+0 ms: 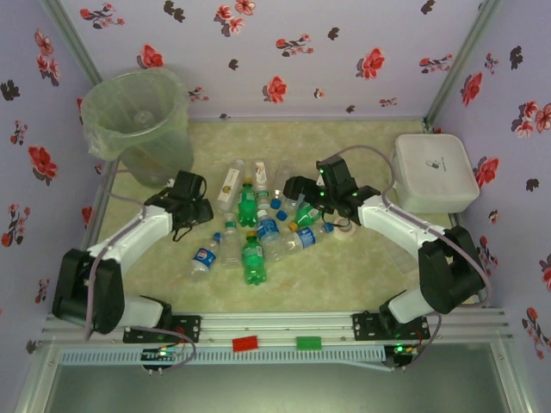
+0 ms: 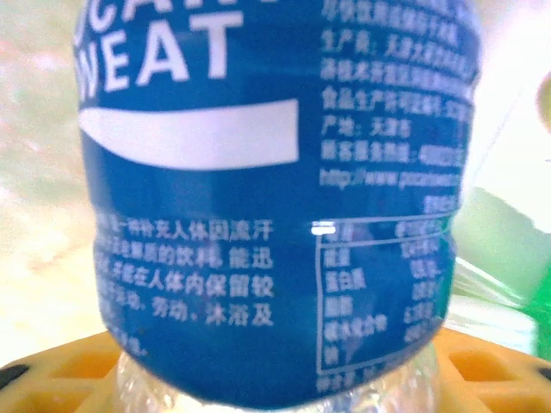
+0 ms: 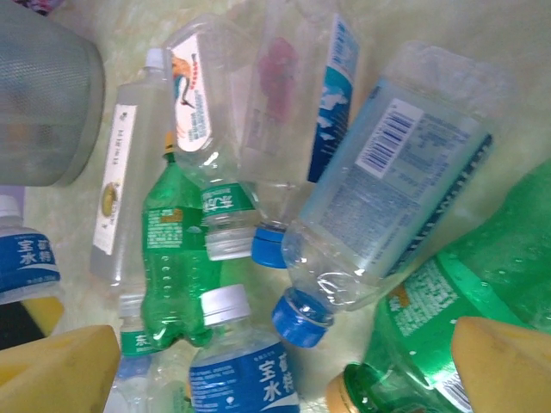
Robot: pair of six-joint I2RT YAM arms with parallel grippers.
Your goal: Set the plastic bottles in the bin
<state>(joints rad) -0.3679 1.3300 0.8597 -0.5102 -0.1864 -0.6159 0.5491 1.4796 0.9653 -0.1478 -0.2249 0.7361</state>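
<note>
Left pincer (image 1: 194,211) gripping blue-labelled bottle (image 2: 258,172), which sits between its yellow pads (image 2: 52,374). Right pincer (image 1: 303,188) wide open, directly over bottle pile (image 1: 258,232). Bin (image 1: 164,142) upright, far-left corner.

White lidded box (image 1: 435,172) sits far right on my table (image 1: 362,280), with a small white tape roll (image 1: 346,229) near it. A red block (image 1: 244,344) and a green block (image 1: 308,342) are on the near rail (image 1: 482,320).

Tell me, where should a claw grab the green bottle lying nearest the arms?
Across its lower body, from straight above: the green bottle lies flat on the table, and its near end sticks out free of the pile.
</note>
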